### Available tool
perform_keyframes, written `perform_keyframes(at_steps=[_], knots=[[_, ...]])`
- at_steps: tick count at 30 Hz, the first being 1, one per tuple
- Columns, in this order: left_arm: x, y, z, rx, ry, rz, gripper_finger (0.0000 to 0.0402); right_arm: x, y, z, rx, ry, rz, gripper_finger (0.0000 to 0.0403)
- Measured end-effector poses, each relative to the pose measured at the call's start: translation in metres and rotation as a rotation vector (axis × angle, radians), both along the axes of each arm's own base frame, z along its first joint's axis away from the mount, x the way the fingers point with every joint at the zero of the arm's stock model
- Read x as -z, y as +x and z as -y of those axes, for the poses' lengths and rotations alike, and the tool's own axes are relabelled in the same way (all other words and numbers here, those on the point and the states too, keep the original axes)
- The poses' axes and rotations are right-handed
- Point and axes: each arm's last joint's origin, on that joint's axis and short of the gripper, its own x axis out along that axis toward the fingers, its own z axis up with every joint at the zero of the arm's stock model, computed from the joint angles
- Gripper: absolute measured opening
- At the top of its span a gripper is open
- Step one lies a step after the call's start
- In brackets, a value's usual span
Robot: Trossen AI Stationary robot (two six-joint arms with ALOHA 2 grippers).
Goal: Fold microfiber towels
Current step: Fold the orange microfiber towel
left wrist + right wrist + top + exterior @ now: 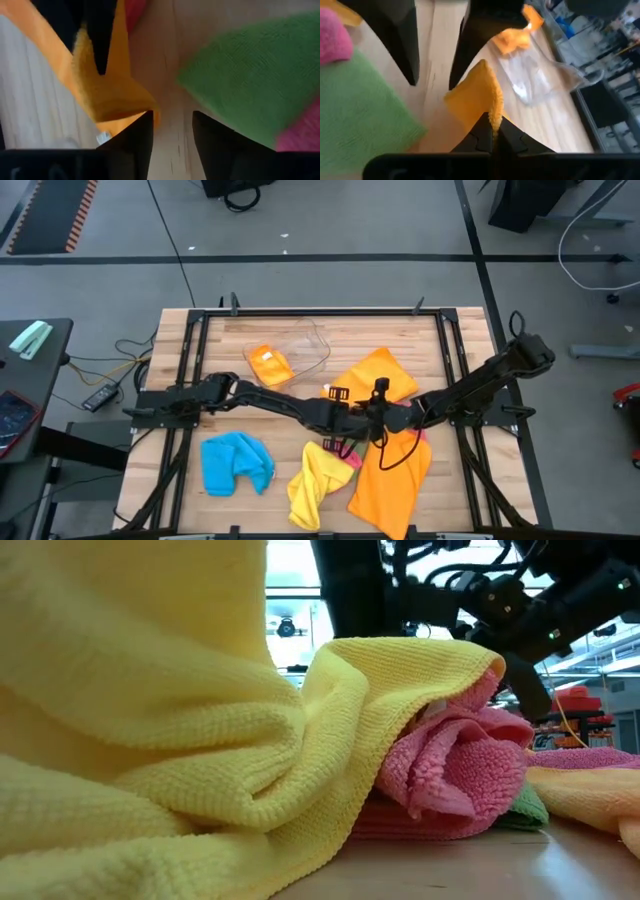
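Note:
In the middle of the table my two grippers meet. My right gripper (492,134) is shut on a corner of an orange towel (475,95). My left gripper (172,137) hangs open just above the wood, facing it. The orange corner (112,95) lies beside one of its fingertips; I cannot tell whether they touch. A green towel (250,85) lies flat next to them, with a pink towel (450,765) beyond it. A yellow towel (315,480) and a blue towel (235,462) lie crumpled near the front edge. My right gripper pinches the orange towel's corner (487,107) between its two shut fingers, coming in on a slant from the table's right. The corner stands up past the fingertips as a small peak, raised off the wood. One layer or several, I cannot tell.
A clear plastic tub (300,350) with an orange towel (270,366) in it lies at the far middle. More orange cloth spreads at the far right (385,372) and near right (392,480), a black cable looping over the near part. Bare wood shows at the left.

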Motion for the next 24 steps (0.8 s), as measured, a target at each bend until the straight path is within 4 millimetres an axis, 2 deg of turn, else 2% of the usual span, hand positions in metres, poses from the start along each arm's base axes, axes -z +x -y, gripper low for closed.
perform_keyframes(at_steps=[5, 10, 14, 21, 24], knots=[[0.009, -0.014, 0.000, 0.010, 0.005, 0.050, 0.0140, 0.002, -0.006, -0.003, -0.012, 0.007, -0.048, 0.0008], [0.000, -0.035, -0.010, -0.006, -0.017, 0.175, 0.0122, -0.001, -0.010, -0.007, -0.013, 0.032, -0.040, 0.0007], [0.010, -0.047, -0.018, -0.011, -0.021, 0.253, 0.0118, -0.008, -0.011, -0.006, 0.005, 0.059, 0.009, 0.0007], [0.043, -0.055, -0.019, -0.010, -0.014, 0.263, 0.0164, -0.017, -0.013, -0.003, 0.042, 0.130, 0.065, 0.0009], [0.042, -0.055, -0.019, -0.047, 0.016, 0.285, 0.0193, -0.017, -0.014, -0.001, 0.060, 0.155, 0.062, 0.0010]])
